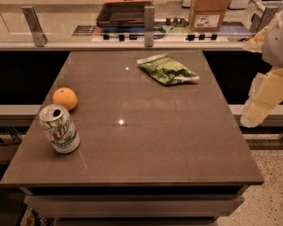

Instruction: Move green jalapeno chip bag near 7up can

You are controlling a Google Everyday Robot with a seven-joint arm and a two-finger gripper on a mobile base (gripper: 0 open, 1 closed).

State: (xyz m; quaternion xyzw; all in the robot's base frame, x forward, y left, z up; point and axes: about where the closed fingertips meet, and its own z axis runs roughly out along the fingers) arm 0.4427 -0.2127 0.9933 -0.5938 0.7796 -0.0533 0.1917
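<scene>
Chip bag (pixel 167 69): green, crinkled, lying flat on the table (pixel 150 150) close to the far edge and right of centre, its long axis running from the far edge toward the right edge. Nothing touches it. Can (pixel 59 129): upright near the left edge, toward the near-left corner, well apart from the bag and diagonally across the surface from it; its silver top faces up. Orange (pixel 65 98): just beyond the can along the left edge, close to it but not touching. Gripper (pixel 258 106): cream-coloured, hanging off the table beyond the right edge at about mid-length, clear of the surface and apart from the bag; it is wide open, and it holds nothing visible. Beyond the far edge: a counter bearing a cardboard box (pixel 208 15) and a dark tray (pixel 124 12).
</scene>
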